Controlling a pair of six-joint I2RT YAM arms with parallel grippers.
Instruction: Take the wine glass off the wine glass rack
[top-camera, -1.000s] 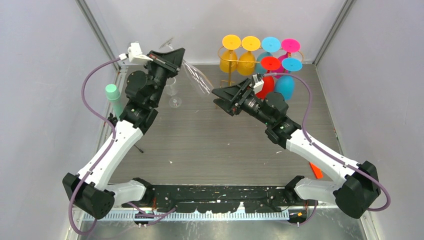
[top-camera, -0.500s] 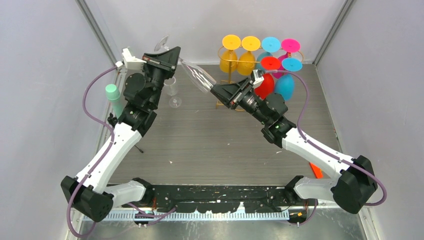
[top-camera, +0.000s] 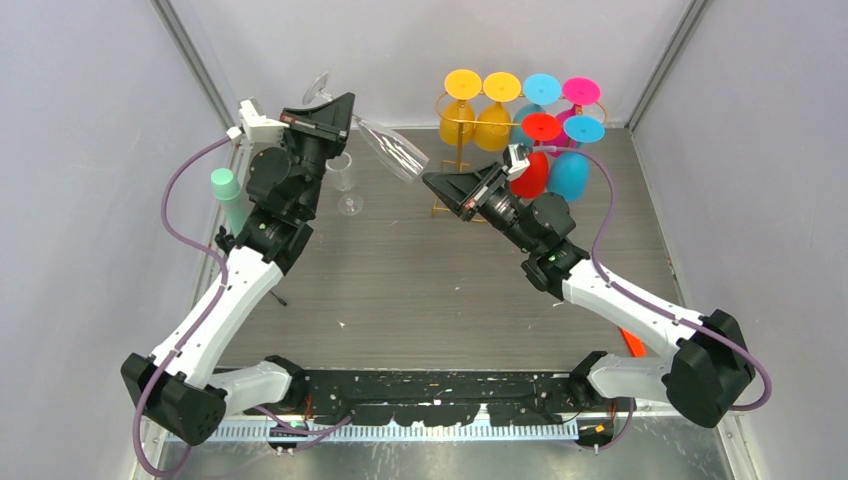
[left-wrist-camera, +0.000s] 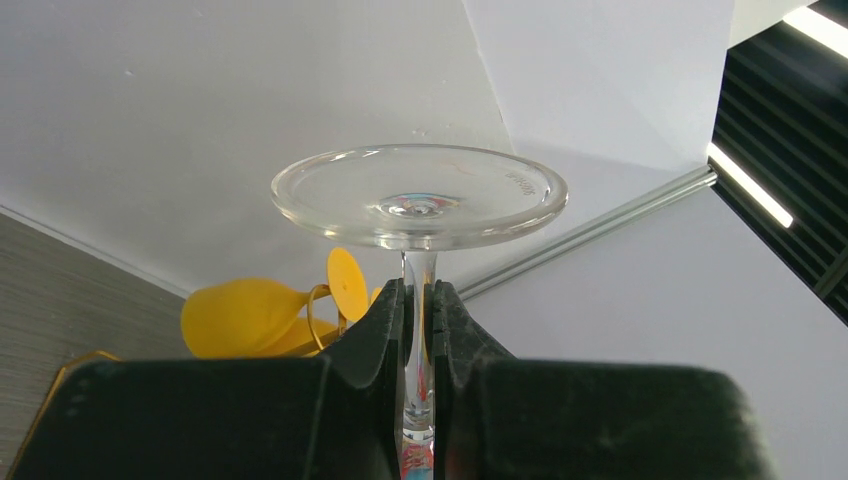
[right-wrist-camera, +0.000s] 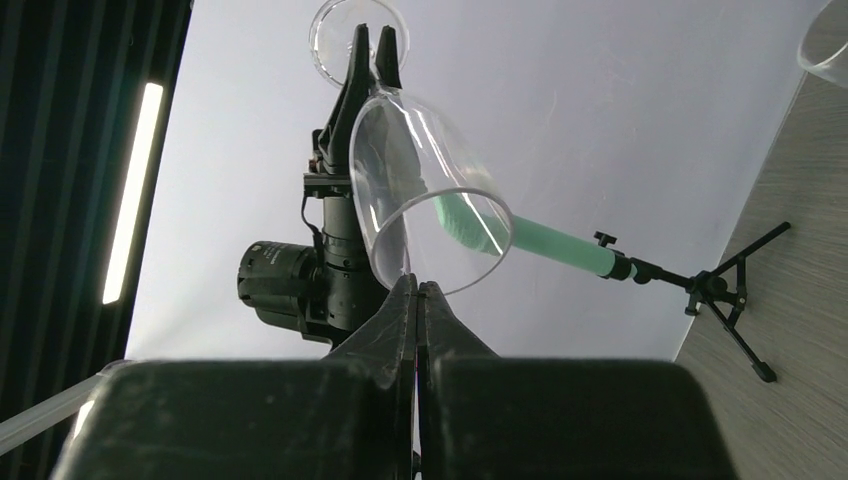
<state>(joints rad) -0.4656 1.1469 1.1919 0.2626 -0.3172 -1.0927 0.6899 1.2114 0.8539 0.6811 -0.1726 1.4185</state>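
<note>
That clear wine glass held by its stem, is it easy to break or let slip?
Probably fragile: the clear wine glass has thin walls and a slim stem. Likely slippery too: smooth glass pinched between the left fingers. Its wide foot should resist tipping.

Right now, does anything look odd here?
Yes: a clear wine glass lies tilted sideways in mid-air, the left gripper clamped on its stem, the right gripper shut at its rim. Nothing looks spilled or broken.

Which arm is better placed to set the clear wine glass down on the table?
Left. The left fingers clamp the wine glass by its stem, holding it tilted in the air. The right fingers are shut, tips just at the bowl's rim, so no sure grip there.
</note>
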